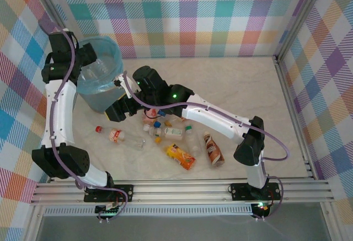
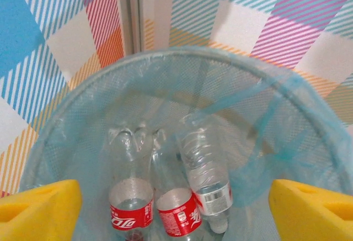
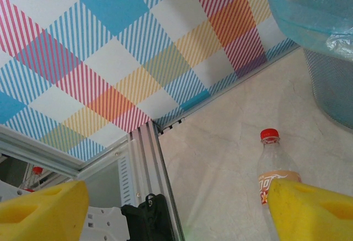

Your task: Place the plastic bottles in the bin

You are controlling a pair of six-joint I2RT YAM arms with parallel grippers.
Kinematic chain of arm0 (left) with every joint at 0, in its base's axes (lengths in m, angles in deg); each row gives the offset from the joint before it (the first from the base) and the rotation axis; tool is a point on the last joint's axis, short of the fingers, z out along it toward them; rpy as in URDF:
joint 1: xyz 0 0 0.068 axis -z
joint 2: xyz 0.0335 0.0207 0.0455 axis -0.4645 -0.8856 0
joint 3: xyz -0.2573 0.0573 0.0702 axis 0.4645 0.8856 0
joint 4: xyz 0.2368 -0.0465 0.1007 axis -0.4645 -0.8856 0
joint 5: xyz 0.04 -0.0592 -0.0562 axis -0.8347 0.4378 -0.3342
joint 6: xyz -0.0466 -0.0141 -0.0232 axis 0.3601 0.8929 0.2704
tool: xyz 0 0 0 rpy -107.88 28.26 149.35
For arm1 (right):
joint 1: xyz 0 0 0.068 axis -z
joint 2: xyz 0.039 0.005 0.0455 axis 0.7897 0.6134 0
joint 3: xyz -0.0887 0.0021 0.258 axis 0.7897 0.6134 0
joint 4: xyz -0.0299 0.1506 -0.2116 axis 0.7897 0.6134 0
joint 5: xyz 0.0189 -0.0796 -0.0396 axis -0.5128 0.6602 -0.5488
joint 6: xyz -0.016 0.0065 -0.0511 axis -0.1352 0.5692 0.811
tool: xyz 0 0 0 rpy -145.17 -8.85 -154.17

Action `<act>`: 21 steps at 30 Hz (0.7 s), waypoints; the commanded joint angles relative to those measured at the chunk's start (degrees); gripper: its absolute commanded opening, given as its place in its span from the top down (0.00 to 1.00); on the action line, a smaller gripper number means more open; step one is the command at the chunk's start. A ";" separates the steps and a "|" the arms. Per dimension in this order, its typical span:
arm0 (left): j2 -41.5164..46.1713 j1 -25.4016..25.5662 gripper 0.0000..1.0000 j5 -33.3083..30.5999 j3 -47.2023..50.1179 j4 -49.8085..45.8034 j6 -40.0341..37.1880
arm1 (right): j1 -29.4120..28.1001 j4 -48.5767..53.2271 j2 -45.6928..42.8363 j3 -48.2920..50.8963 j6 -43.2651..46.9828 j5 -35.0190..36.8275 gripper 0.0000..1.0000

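Overhead, loose bottles (image 1: 181, 156) on table (image 1: 237, 81), left wrist, three bottles (image 2: 177, 213) inside bin (image 2: 66, 142).

The bag (image 2: 276, 114) is thin, translucent blue plastic, crinkled and faintly shiny; the bin (image 3: 333, 86) wall looks like fine mesh. The bottles (image 2: 207, 169) are clear, glossy plastic with slick labels. The pads (image 2: 38, 210) look like matt yellow foam. The table (image 1: 231, 81) is smooth and marble-patterned, and its rails (image 1: 193, 188) are ribbed bare metal.

3 clear btls (image 2: 205, 169) in blue-lined bin (image 1: 96, 95), other btls (image 1: 181, 157) lying nearby
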 commanded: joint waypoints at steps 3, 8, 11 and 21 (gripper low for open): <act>5.00 0.08 0.13 2.39 -2.97 -1.34 1.41 | -0.12 1.88 -3.23 -1.76 1.75 1.37 0.15; 8.92 3.84 0.14 2.51 -2.97 -2.09 0.75 | 0.13 4.24 -5.72 0.26 3.49 3.98 0.15; 10.98 7.90 0.15 1.86 -2.63 -3.00 0.03 | 0.32 5.70 -8.07 2.96 4.69 5.91 0.15; 16.14 29.50 0.16 -5.00 4.07 -5.11 -2.83 | 0.45 8.16 -19.91 21.33 4.58 14.74 0.15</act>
